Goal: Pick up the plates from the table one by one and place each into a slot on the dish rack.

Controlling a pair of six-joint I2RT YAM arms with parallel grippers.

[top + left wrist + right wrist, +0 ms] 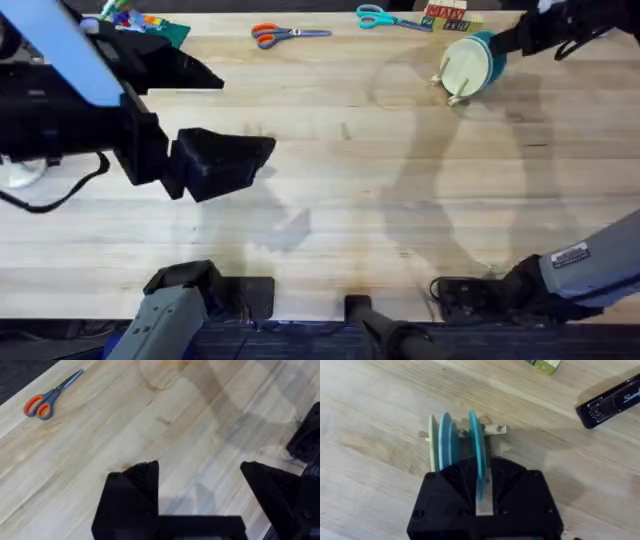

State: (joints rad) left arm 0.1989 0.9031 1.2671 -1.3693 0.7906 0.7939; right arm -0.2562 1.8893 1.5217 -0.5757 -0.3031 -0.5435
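Observation:
The dish rack [497,430] stands at the table's [330,180] far right, its pegs [455,99] showing under the plates. A cream plate [432,445] [462,68] and a lighter blue plate [447,442] stand upright in it. My right gripper [479,467] [497,48] is opening around a teal plate [476,445] [487,50], which stands on edge at the rack beside the other two. My left gripper [200,467] [255,158] hangs open over bare wood at the left, nothing between its fingers [135,485].
Orange-handled scissors [285,35] [47,400] and teal scissors [385,17] lie along the far edge. A lettered box [450,15] sits behind the rack, and a black stapler [612,402] lies close to it. Coloured items [140,25] are at the far left.

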